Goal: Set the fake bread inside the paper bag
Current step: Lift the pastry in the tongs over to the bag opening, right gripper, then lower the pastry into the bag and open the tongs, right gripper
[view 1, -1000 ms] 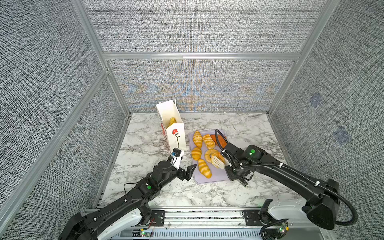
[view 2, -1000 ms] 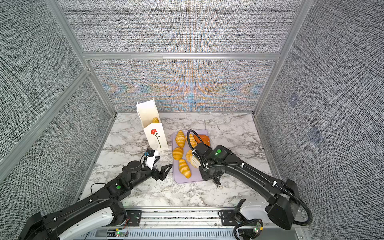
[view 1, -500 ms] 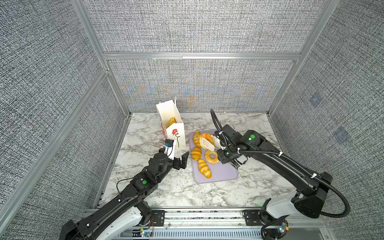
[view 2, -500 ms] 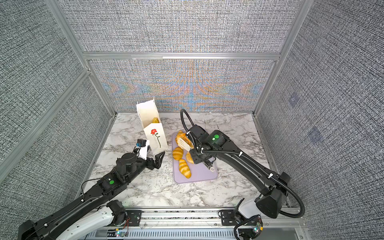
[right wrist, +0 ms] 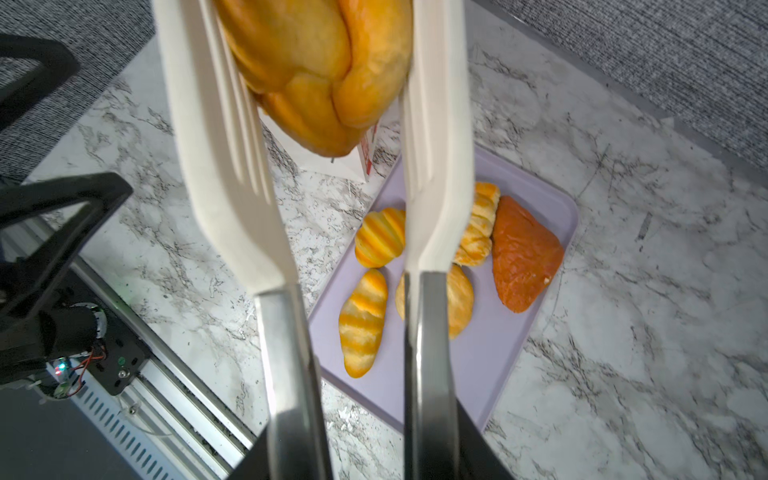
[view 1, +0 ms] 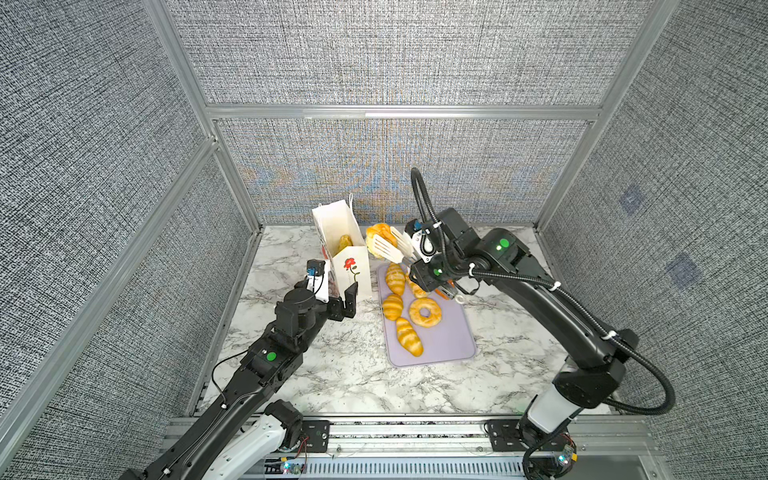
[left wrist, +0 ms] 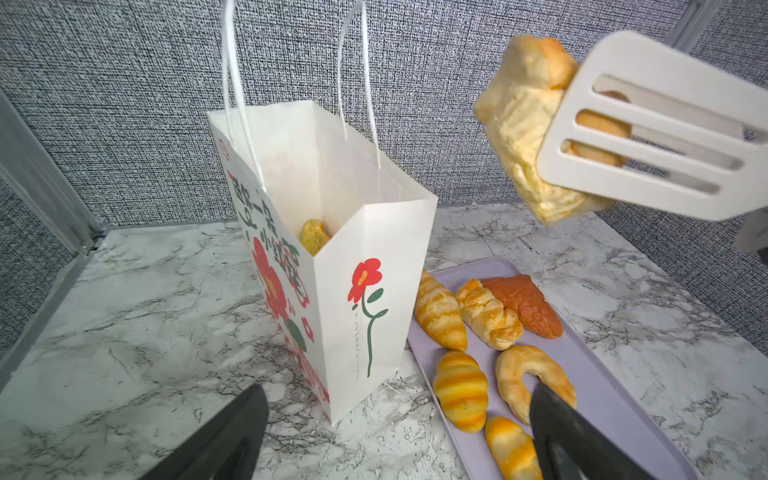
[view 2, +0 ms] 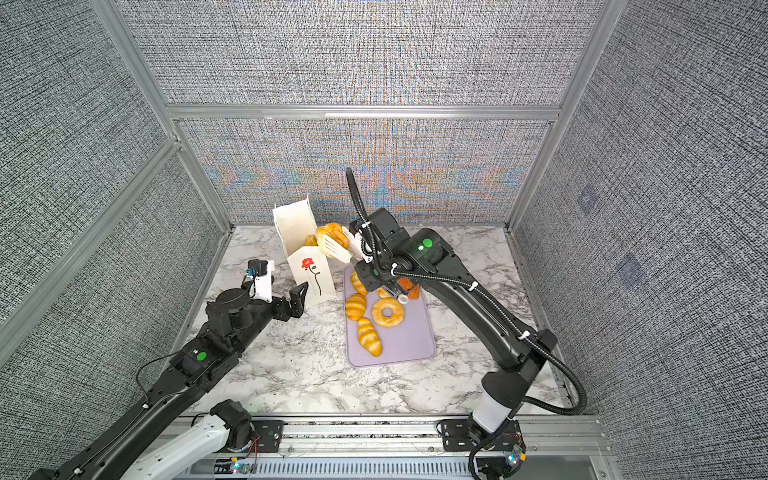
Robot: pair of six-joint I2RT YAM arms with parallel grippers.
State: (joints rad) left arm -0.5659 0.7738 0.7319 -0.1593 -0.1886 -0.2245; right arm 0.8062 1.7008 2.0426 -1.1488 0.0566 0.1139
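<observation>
Right pincer (view 1: 419, 262) is clamped on white tongs (view 1: 388, 248) holding a round bun (view 1: 377, 232) aloft, at three o'clock of the paper bag (view 1: 351, 270) mouth. One pastry (view 1: 345, 243) lies inside the bag. Six more pieces (view 1: 424, 312) wait on the lavender tray (view 1: 449, 345). Left pincer (view 1: 337, 291) stands apart by the bag's base.

Table (view 1: 332, 374): white marble-patterned top with grey veins, carrying two items directly.
Paper bag (view 1: 351, 270): stands upright on the marble toward the back edge, mouth open upward, a red flower printed on its side.
Tray (view 1: 449, 345): flat and lavender, lies just beside the bag on the right arm's side, running from the bag's foot toward the table's front; contact between them cannot be judged.
</observation>
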